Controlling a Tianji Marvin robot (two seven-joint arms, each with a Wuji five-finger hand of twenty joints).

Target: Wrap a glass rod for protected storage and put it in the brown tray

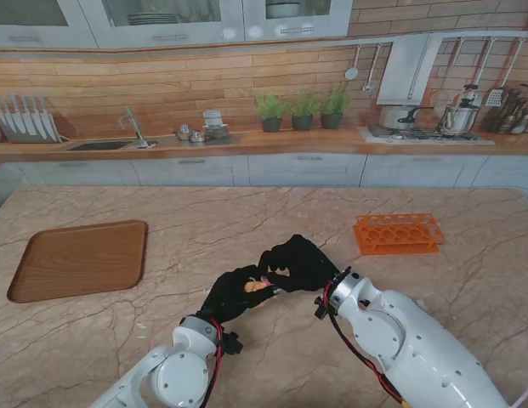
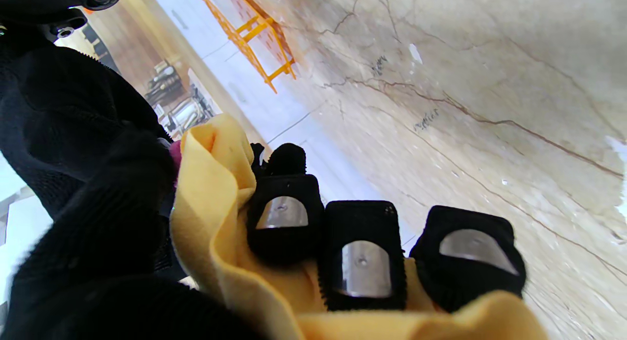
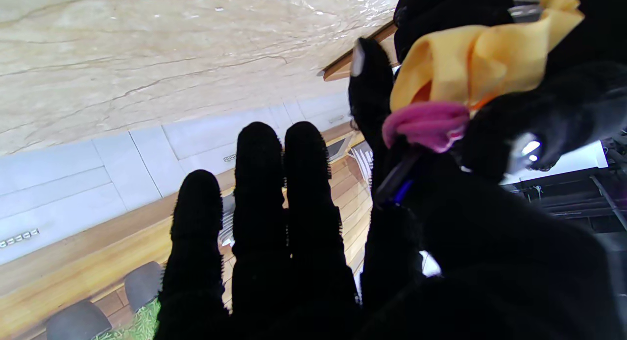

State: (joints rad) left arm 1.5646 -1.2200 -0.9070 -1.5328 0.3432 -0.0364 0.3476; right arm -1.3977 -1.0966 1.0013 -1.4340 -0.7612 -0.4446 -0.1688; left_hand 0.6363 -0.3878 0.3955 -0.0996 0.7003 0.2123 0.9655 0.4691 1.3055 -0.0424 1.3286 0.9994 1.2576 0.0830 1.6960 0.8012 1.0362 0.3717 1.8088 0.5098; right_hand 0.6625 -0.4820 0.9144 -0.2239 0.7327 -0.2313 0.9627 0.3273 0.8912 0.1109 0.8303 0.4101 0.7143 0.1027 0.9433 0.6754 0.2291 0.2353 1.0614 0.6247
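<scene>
Nearest the robot, two black-gloved hands meet just above the marble table [image 1: 349, 204]. The left hand [image 1: 235, 293] has its fingers [image 2: 362, 254] curled around a bunched yellow cloth [image 2: 215, 217]. The right hand [image 1: 299, 262] touches the same bundle from the far side: its thumb and forefinger pinch at a pink band [image 3: 425, 124] at the cloth's end, while its other three fingers [image 3: 284, 193] stretch out straight and hold nothing.

The glass rod itself cannot be seen. It is presumably inside the cloth, held between the two hands, but no view shows bare glass.

As a judgement, the rod is light, stiff, slippery and easy to snap, while the cloth is soft and slack. The bundle is best held around its padded middle, with gentle pressure and no bending, keeping the wrap closed at the banded end.

Farther off to the left lies the brown tray [image 1: 81, 259], well apart from the hands and with nothing in it. Farther to the right sits an orange rack [image 1: 398, 232] with rows of holes.

Counted: two hands, one cloth, one pink band, one tray, one rack.
</scene>
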